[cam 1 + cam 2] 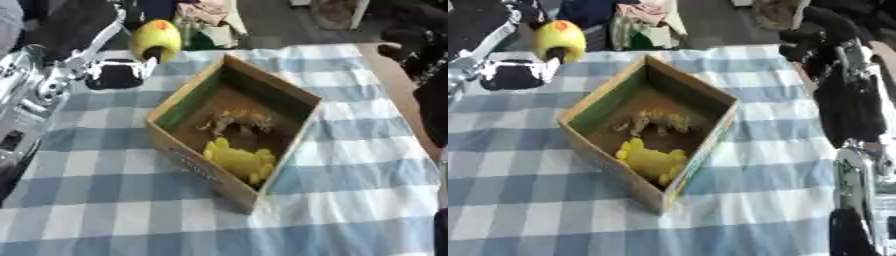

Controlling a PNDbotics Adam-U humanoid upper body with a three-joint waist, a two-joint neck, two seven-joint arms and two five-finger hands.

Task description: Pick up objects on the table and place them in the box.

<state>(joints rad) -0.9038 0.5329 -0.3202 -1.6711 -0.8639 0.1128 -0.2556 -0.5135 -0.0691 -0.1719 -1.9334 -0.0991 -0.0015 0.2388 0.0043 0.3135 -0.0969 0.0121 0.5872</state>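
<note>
A blue-and-white checked cloth (350, 165) is covering the table. A box (188, 160) is sitting open on it, turned cornerwise. The left hand (122, 72) is hovering past the box's far left corner, fingers curling round a yellow toy (157, 39) with an orange spot. The right hand (811, 42) is showing dark at the right edge; I cannot tell its fingers. Inside the box, a lumpy yellow toy (238, 160) is lying near the front, a tan animal (236, 120) behind it.

The box (188, 160) sits on the table (105, 210) before me, turned cornerwise. Inside it, one toy (238, 160) lies at the near end, another toy (236, 120) behind it. My left hand (122, 72) is behind the box's left, a round object (156, 41) at its fingers.
</note>
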